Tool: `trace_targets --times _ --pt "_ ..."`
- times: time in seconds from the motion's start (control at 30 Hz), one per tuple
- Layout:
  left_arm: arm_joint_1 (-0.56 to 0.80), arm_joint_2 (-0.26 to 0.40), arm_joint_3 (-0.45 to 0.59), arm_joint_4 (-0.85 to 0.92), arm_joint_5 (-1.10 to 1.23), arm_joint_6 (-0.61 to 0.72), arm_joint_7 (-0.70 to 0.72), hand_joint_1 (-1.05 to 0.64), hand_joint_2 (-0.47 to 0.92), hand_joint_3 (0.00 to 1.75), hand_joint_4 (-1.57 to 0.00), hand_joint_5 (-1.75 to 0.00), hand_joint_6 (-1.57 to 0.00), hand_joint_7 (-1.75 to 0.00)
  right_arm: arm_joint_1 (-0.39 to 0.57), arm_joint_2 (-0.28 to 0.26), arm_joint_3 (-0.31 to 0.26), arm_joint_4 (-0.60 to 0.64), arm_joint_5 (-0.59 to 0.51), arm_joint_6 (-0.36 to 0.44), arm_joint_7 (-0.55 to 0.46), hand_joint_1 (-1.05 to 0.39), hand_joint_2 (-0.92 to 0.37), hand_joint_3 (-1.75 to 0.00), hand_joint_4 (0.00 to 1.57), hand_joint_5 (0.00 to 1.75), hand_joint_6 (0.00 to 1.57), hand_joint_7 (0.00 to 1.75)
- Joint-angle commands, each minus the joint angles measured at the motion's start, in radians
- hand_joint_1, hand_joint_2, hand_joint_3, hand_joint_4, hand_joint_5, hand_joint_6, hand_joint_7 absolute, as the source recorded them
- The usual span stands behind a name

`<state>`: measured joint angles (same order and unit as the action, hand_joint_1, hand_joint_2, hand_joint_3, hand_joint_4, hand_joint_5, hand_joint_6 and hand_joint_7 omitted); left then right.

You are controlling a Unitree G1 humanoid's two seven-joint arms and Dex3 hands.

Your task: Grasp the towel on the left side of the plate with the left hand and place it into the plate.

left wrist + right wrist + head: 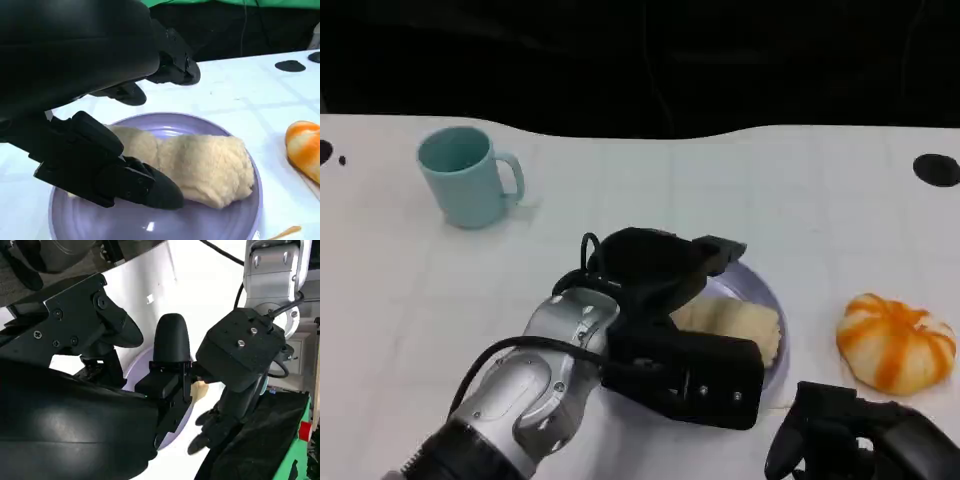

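A cream folded towel (735, 322) lies inside the purple plate (772, 300) at the table's middle. My left hand (665, 300) hovers over the plate's left part, fingers spread apart. In the left wrist view the towel (200, 165) rests on the plate (200, 225); one lower finger (125, 182) lies beside it and the upper fingers (172, 65) stand clear above it. The right wrist view shows the left hand (240, 355) over the plate (137, 367). My right hand (860, 435) hovers at the front right, holding nothing, fingers apart.
A teal mug (468, 176) stands at the back left. An orange-and-white striped bun-shaped object (895, 340) lies right of the plate, also in the left wrist view (305, 147). A black round mark (935, 168) sits at the far right by the table's back edge.
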<state>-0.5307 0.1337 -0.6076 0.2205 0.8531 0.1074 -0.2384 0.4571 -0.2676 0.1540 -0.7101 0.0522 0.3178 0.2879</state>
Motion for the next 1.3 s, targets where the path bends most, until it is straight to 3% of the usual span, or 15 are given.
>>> trace_targets --times 0.03,0.23,0.4,0.53,0.67,0.77,0.8,0.87,0.9,0.97,1.3 --pt "-0.008 0.024 0.010 -0.031 -0.001 0.001 -0.019 -0.92 0.92 0.21 -0.23 -0.12 -0.15 -0.01 0.009 -0.010 -0.008 0.005 -0.001 -0.012 0.000 -0.01 -0.55 -1.20 0.75 1.75 0.64 1.47" --pt "0.039 0.067 0.048 -0.117 -0.043 -0.012 -0.035 -0.90 0.92 0.21 -0.25 -0.13 -0.17 -0.02 0.019 -0.007 -0.009 0.002 0.005 -0.015 0.001 0.00 -0.56 -1.20 0.75 1.75 0.64 1.48" --pt "0.122 0.115 0.154 -0.217 -0.199 -0.081 -0.046 -0.80 0.92 0.24 -0.31 -0.19 -0.21 -0.03 0.019 -0.005 -0.007 -0.010 0.007 0.007 -0.003 0.02 -0.57 -1.20 0.73 1.75 0.63 1.48" --pt "0.215 0.111 0.270 -0.285 -0.395 -0.147 -0.039 -0.61 0.92 0.19 -0.53 -0.39 -0.39 -0.10 0.018 -0.002 -0.011 -0.003 0.014 -0.002 -0.001 0.02 -0.57 -1.19 0.74 1.75 0.63 1.48" --pt "0.317 0.096 0.376 -0.368 -0.608 -0.149 -0.074 -0.32 0.91 0.16 -0.72 -0.66 -0.70 -0.21 0.014 -0.006 -0.012 -0.002 0.011 -0.005 0.001 0.01 -0.57 -1.19 0.74 1.75 0.63 1.49" --pt "0.402 0.066 0.429 -0.407 -0.729 -0.172 -0.062 -0.21 0.90 0.17 -0.81 -0.80 -0.87 -0.26 0.015 -0.005 -0.016 -0.007 0.022 0.006 0.004 0.01 -0.57 -1.19 0.75 1.75 0.63 1.49" --pt "0.430 0.054 0.445 -0.424 -0.771 -0.169 -0.062 -0.16 0.83 0.33 -0.82 -0.94 -0.94 -0.32 0.015 -0.007 -0.018 -0.009 0.022 0.009 0.003 -0.01 -0.57 -1.18 0.75 1.75 0.63 1.48" --pt "0.475 0.040 0.467 -0.458 -0.822 -0.157 -0.058 -0.12 0.63 0.72 -0.83 -1.03 -0.97 -0.41 0.015 -0.010 -0.020 -0.011 0.020 0.013 0.003 -0.01 -0.57 -1.18 0.75 1.75 0.62 1.48" --pt "0.503 0.034 0.479 -0.482 -0.843 -0.147 -0.053 -0.11 0.53 0.94 -0.83 -1.11 -0.95 -0.52 0.013 -0.012 -0.021 -0.008 0.020 0.009 0.006 -0.02 -0.56 -1.18 0.75 1.75 0.62 1.48" --pt "0.552 0.028 0.501 -0.534 -0.886 -0.112 -0.052 -0.10 0.45 1.17 -0.79 -1.23 -0.87 -0.72 0.012 -0.011 -0.024 0.001 0.026 -0.005 0.012 -0.01 -0.57 -1.18 0.75 1.75 0.63 1.48" --pt "0.768 0.029 0.598 -0.751 -1.053 0.048 -0.038 -0.06 0.40 1.45 -0.83 -1.48 -0.82 -1.10 0.004 -0.015 -0.021 -0.017 0.018 0.027 0.011 -0.02 -0.57 -1.17 0.76 1.75 0.63 1.48"
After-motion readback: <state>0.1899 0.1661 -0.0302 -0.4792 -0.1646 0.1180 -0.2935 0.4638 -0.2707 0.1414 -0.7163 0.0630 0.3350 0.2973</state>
